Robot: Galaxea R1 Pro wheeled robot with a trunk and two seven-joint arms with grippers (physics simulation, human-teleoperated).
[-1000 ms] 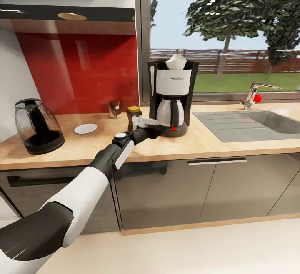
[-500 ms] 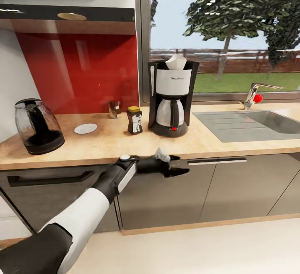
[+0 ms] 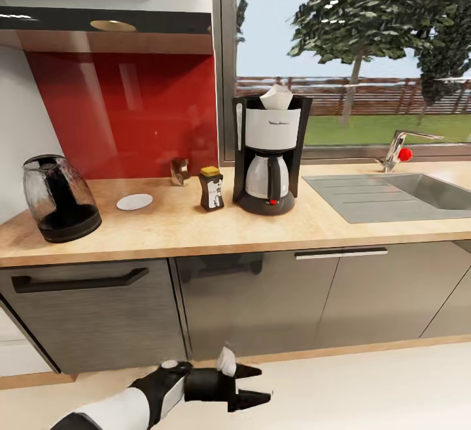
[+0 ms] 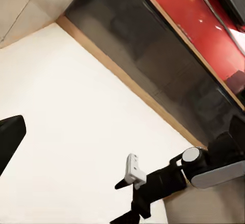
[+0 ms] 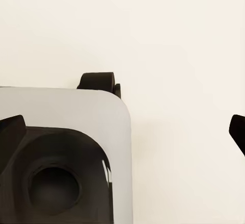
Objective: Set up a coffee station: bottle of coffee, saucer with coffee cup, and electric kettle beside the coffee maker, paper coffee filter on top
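The tall black drip coffee maker [image 3: 269, 155] with its white front housing stands mid-frame on the long light wood countertop [image 3: 196, 224]. Grey lettering crosses the housing, too blurred to read. A white paper cone filter [image 3: 277, 97] sits in its top. Just to its left stands the small glass coffee jar [image 3: 211, 189] with a yellow lid; its black-and-white label is illegible. Further left lies the small round white saucer [image 3: 135, 202], and at far left the bulbous dark glass kettle [image 3: 59, 198]. A small shiny object [image 3: 178, 171] by the red back panel is hard to make out. The glossy black wall shelf [image 3: 104, 20] runs across the upper left. At bottom centre the left gripper [image 3: 256, 385] hangs over the pale floor, fingers spread and empty. In the right wrist view the right gripper's dark fingertips [image 5: 11, 132] sit at opposite edges, wide apart, cut off by the frame.
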